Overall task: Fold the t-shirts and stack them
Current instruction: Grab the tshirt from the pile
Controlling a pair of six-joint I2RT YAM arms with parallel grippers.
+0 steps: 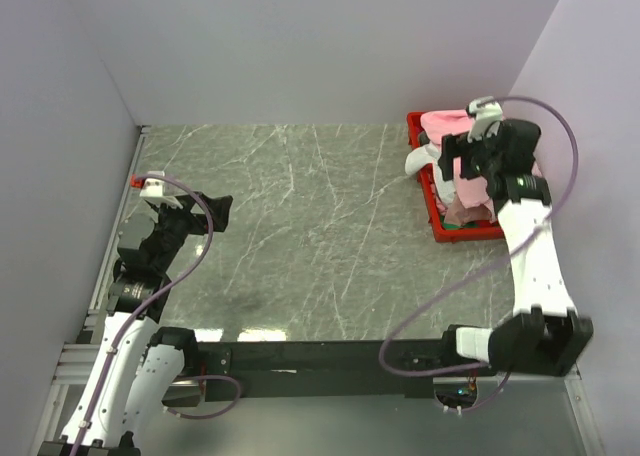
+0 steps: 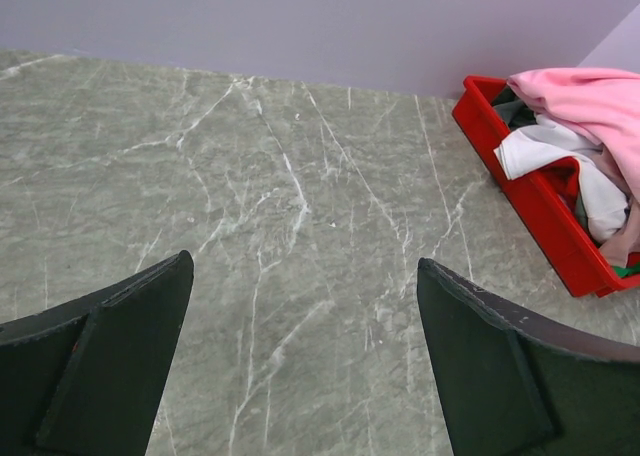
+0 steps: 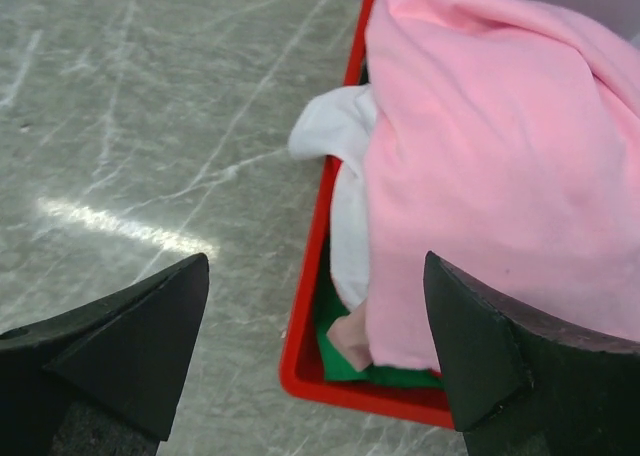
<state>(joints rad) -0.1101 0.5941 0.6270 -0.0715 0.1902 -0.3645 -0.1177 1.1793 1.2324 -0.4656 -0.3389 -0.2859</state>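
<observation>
Right gripper (image 3: 315, 266): I have it spread wide and empty, hovering above the left rim of the red bin (image 3: 305, 316).
Left gripper (image 2: 305, 261): also wide and empty, hanging over the bare marble-patterned table (image 2: 300, 176) on the left side and pointed across towards the bin.
Nearer arm: the right one. It is over the pile, while the left is well apart from it across the table.
Shirts from the tool: they lie below and just ahead of the right gripper. The bulk of the heap is towards its right-hand finger in the wrist view, and the bin's rim runs up between the two fingers.
Long axis: the bin runs near-to-far along the table's right edge, and the heap follows it. The shirts are too bunched to show an axis of their own.
Pink t-shirt (image 3: 500, 156): light pink, soft and domed, on top of the heap. It drapes over the rest in broad folds and rises above the rim.
White t-shirt (image 3: 335, 141): under the pink one, with a lobe spilling over the left rim.
Lower down: a dusty rose edge (image 3: 350, 341) and something green (image 3: 350, 366). I cannot tell what the green thing is.
Step, as I judge it: the first pick, since nothing is laid out on the table yet.
Next move, as I judge it: shift right over the pink crown, descend, and pinch only its top layer.
</observation>
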